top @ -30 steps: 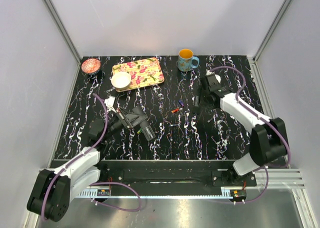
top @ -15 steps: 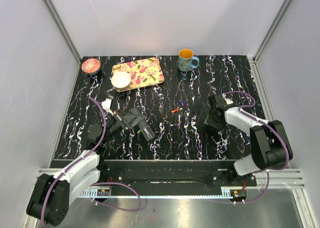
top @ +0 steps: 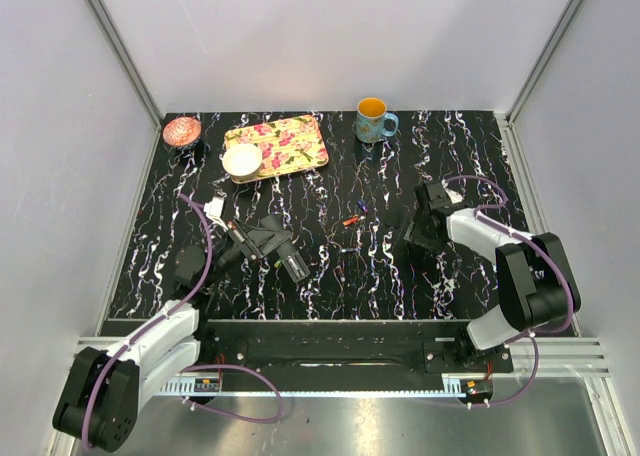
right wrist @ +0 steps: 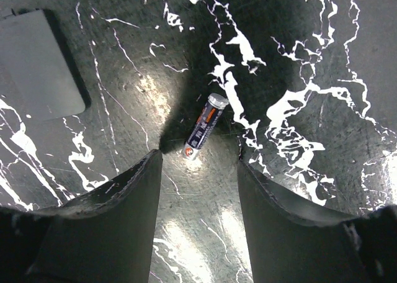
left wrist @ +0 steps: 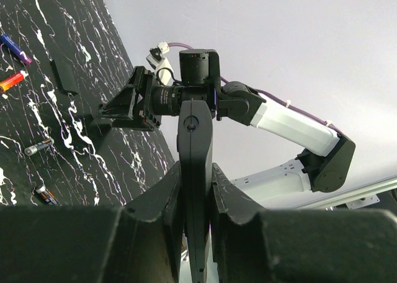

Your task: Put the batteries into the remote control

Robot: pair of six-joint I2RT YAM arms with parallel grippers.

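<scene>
The left end effector [left wrist: 196, 187] is pressed together on the remote control [left wrist: 195, 128], pinching the slim black bar around its middle so that it sticks out on both sides of the fingers. In the overhead view this pair sits left of the worktop's [top: 450, 156] centre, toward the near side.

The right end effector [right wrist: 200, 160] is low over the right half of the worktop with its fingers spread. A dark battery [right wrist: 203, 133] with an orange mark and a silver cap lies flat just beyond the fingertips, in line with the gap and not gripped.

An orange-red battery [top: 351, 220] and a purple-blue battery [top: 362, 209] lie near each other at mid-worktop, between the two arms.

A flat dark panel [right wrist: 38, 66] lies left of the dark battery; it may be the remote's cover, though the view is too dim to be sure.
</scene>
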